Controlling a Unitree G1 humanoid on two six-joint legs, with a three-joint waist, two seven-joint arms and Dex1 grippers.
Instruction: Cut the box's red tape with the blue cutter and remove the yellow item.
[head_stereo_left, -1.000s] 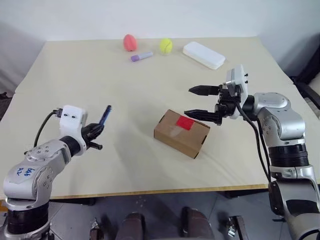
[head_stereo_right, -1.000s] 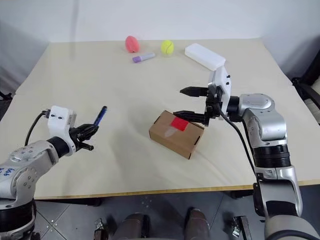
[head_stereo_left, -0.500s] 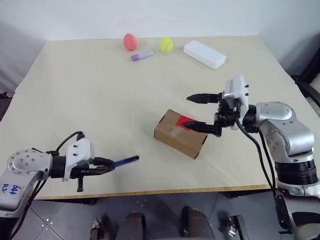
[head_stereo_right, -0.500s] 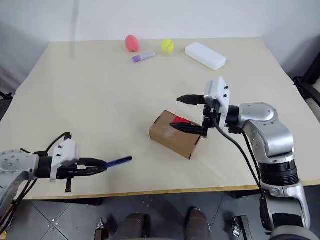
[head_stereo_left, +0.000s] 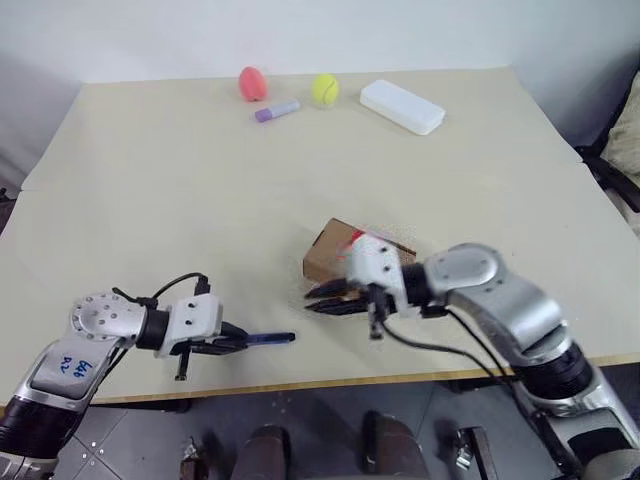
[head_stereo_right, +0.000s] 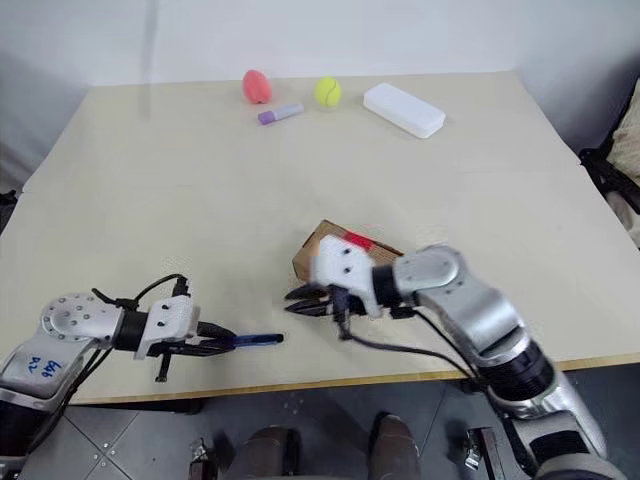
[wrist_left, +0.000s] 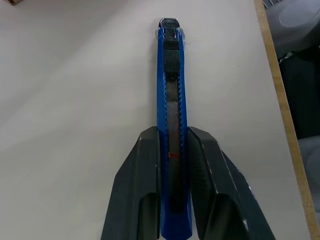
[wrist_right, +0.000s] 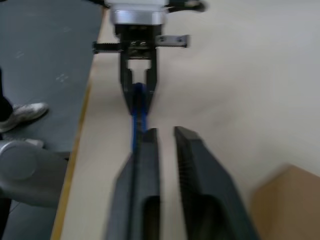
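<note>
Your left gripper is clamped on the cutter, which pokes out level past the fingertips toward the middle of the surface, close to its near edge. In the left wrist view the two black fingers pinch the blue body along its sides, with the black ribbed slider facing the camera.

Your right gripper has its fingers nearly together with nothing between them, and it points toward your left arm, low over the surface. From its own wrist view you look along those fingers straight at the left gripper and the blue cutter aimed back at you; a corner of the box sits just beside the fingers.

You will find the box near the middle of the surface, partly hidden behind the right wrist. A sliver of the red tape shows on its top, but you cannot tell whether it is cut.

Along the far edge, well apart from the box, lie a pink egg, a purple tube, a tennis ball and a white case.
</note>
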